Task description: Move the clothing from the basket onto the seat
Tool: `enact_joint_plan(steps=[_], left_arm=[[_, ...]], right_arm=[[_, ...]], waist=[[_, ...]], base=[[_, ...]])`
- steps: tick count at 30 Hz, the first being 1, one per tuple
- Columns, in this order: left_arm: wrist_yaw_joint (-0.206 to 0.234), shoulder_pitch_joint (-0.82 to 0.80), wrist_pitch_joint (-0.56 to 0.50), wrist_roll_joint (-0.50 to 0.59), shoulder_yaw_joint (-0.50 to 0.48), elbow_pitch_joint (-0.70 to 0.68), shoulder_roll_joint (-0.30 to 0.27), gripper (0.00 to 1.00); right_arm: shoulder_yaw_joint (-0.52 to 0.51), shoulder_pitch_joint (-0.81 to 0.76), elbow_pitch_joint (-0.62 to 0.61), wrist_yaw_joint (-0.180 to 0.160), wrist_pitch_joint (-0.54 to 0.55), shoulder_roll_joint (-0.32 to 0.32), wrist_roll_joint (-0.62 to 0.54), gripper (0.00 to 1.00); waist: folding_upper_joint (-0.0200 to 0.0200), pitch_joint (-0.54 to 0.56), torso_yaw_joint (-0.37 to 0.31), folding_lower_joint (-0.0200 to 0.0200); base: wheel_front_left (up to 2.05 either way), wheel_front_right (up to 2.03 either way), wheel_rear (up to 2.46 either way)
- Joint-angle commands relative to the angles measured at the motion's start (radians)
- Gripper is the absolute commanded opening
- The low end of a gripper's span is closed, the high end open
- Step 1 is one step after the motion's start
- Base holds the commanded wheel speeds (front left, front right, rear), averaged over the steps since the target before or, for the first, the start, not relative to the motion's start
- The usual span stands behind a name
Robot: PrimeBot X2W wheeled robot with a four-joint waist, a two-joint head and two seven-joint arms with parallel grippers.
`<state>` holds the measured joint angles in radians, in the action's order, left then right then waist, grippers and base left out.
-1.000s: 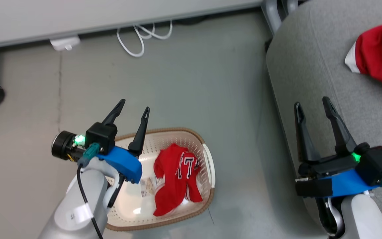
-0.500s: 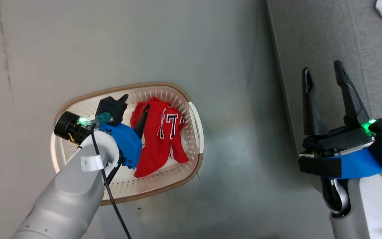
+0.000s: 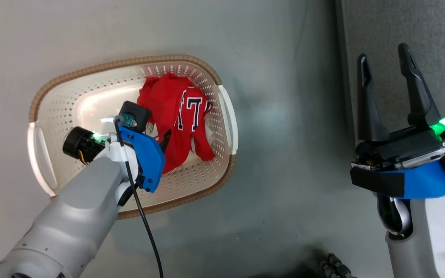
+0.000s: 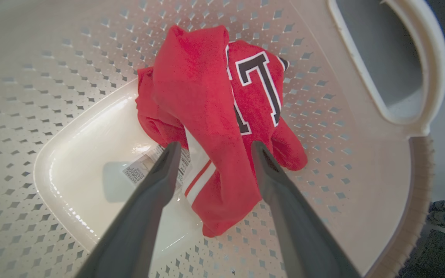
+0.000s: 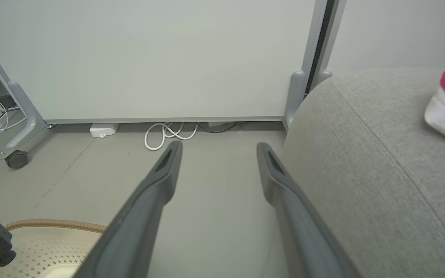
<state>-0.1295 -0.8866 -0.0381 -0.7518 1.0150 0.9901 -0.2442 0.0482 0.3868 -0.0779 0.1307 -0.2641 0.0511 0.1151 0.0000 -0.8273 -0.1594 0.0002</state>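
place: lab-like room | signs: partition panel on caster, white cable, bare grey floor

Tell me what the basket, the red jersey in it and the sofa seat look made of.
Basket: glossy cream plastic, judging by moulded perforations and shine. Jersey: soft matte fabric, probably synthetic knit; it creases and drapes. Seat: grey woven upholstery, with visible texture and a seam.

Bright, even indoor light, probably from overhead. White glare pools on the glossy bottom of the basket, and a soft shadow lies on the floor beside it. Both wrist views bow at the edges, and the left pincer looks blurred near the lens.
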Motion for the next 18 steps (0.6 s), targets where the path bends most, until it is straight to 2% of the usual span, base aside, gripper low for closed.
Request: enact_joint_plan(steps=[1, 12, 18], left_arm=[[-0.001, -0.025, 0.001, -0.013, 0.015, 0.007, -0.008, 1.0], [-0.001, -0.1, 0.0, -0.127, 0.117, 0.058, 0.003, 1.0], [-0.001, -0.144, 0.072, -0.153, 0.161, 0.077, 0.018, 1.0]], right_arm=[[-0.001, 0.016, -0.009, 0.0, -0.001, -0.001, -0.002, 1.0], [0.001, 0.016, -0.07, 0.0, -0.001, -0.001, -0.007, 1.0], [-0.002, 0.014, -0.081, 0.0, -0.001, -0.001, -0.012, 1.0]], waist=[[0.0, -0.031, -0.005, -0.0002], [0.0, -0.134, -0.023, -0.0002], [0.0, -0.16, -0.024, -0.0002]], base=[[0.0, 0.0, 0.0], [0.0, 0.0, 0.0], [0.0, 0.0, 0.0]])
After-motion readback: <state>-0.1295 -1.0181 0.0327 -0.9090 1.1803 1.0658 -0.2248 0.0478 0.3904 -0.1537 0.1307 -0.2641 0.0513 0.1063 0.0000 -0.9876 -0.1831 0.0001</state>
